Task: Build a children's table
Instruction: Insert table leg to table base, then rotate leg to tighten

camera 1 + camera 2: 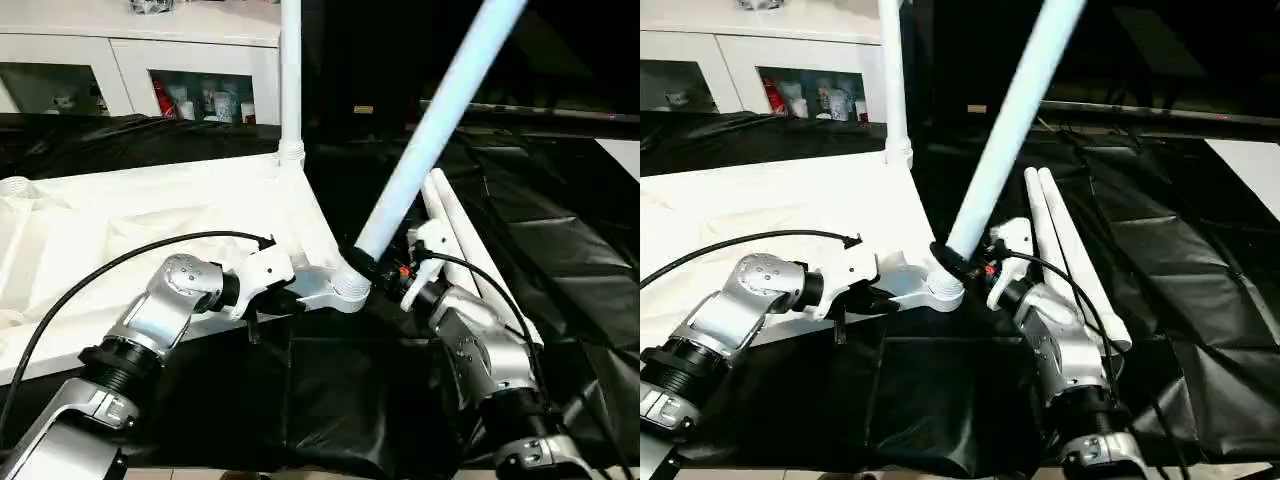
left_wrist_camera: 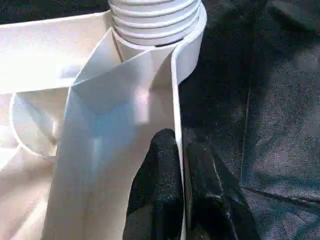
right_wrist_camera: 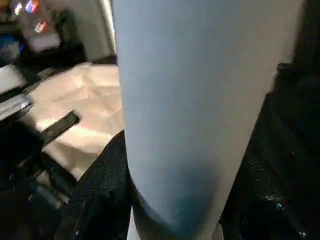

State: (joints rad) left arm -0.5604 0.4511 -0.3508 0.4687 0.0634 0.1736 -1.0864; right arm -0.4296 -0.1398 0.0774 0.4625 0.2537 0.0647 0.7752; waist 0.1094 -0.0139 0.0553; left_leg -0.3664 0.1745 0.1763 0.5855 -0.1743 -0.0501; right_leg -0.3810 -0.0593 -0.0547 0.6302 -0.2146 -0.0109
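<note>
A: Table top (image 1: 150,215) lies underside up on the black sheet (image 1: 1200,300). Left gripper (image 2: 181,150)?
B: Pinching the top's rim beside the corner socket (image 1: 345,290).
A: Right gripper (image 1: 365,262)?
B: Clamped around the tilted leg (image 1: 430,125) just above that socket.

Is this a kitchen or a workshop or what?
Probably a room set up as a robot workspace, not a kitchen. A white cabinet with glass doors stands at the back, black sheeting covers the work surface, and a white tabletop lies there upside down, waiting for its legs.
</note>
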